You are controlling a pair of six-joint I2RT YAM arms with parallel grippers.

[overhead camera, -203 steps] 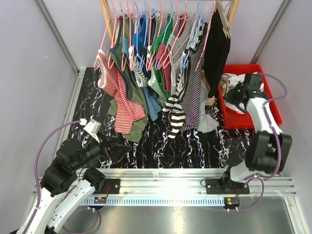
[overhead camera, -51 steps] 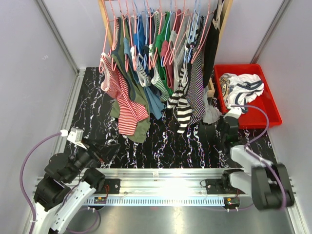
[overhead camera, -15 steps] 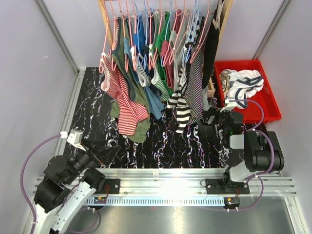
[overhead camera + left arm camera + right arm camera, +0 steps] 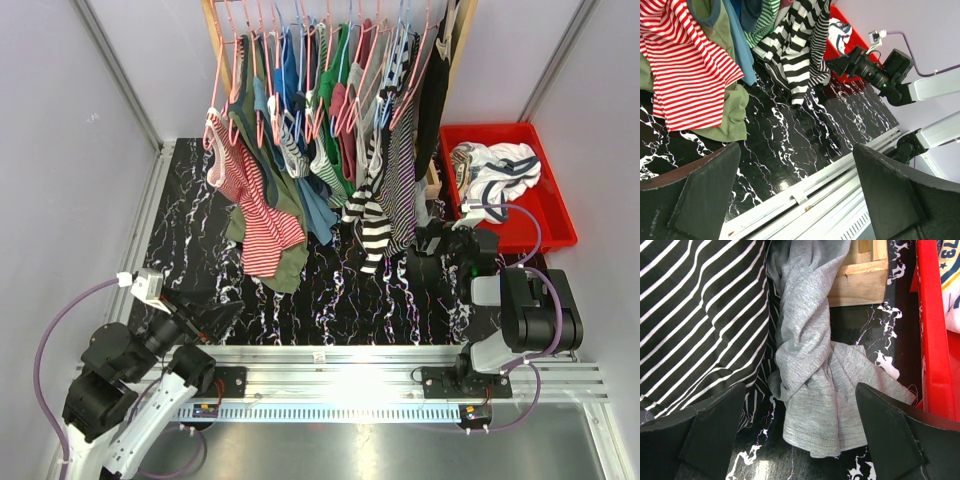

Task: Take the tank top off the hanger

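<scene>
- The tank top (image 4: 812, 365) is grey and twisted like a rope. It hangs down at the right end of the clothes row, and its bottom end lies in a bunch on the table (image 4: 330, 290).
- The top of the tank top goes up out of the picture, so I cannot tell which hanger holds it.
- The left gripper (image 4: 796, 147) is raised at the near left of the table. Its fingers are spread wide and hold nothing.
- The right gripper (image 4: 800, 385) is low at the near right, just in front of the tank top. Its fingers are spread wide too, and they do not touch the cloth.
- The table is black with white lines on it.
- A red and white striped shirt (image 4: 262, 225) hangs on the left, with a green shirt (image 4: 290, 262) behind it.
- A black and white striped shirt (image 4: 700, 305) hangs just to the left of the tank top and touches it.
- A wooden block (image 4: 860, 282) sits on the table behind the tank top.
- A red bin (image 4: 555, 215) stands on the right with white clothes (image 4: 495, 170) in it.
- Many clothes hang on pink hangers (image 4: 225, 75) at the far end.
</scene>
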